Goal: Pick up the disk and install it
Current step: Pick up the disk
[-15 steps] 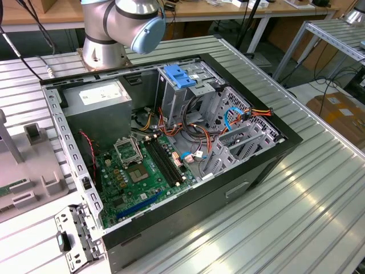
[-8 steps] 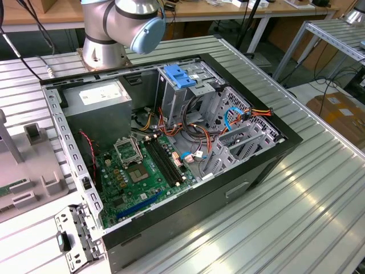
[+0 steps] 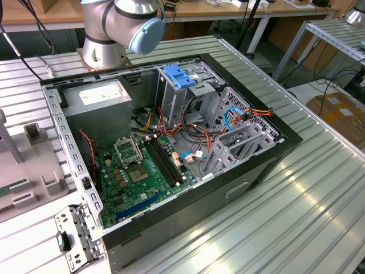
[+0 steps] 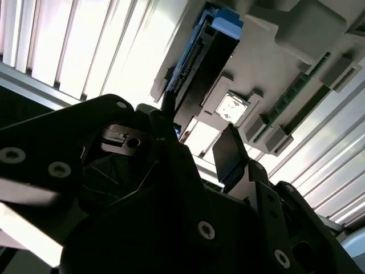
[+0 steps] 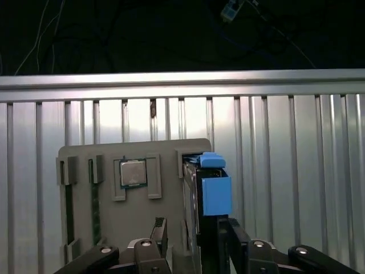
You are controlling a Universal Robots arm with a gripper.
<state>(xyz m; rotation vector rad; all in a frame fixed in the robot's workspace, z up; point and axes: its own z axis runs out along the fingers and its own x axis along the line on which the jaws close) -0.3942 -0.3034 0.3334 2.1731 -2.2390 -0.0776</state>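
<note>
The hand [image 5: 197,228], fingers [image 5: 160,231] spread, straddles the disk [image 5: 215,194] standing on edge.

The disk [image 5: 208,197] is grey metal with blue side rails. The tray [image 5: 171,171] is flat grey, and the table [image 5: 285,171] is silver with parallel ribs. The gripper [image 5: 194,237] is black. In the exterior view the computer case [image 3: 199,214] is black, its motherboard [image 3: 114,188] green, the power supply [image 3: 97,121] grey with 1 white sticker, and the bracket [image 3: 179,77] light blue.
</note>
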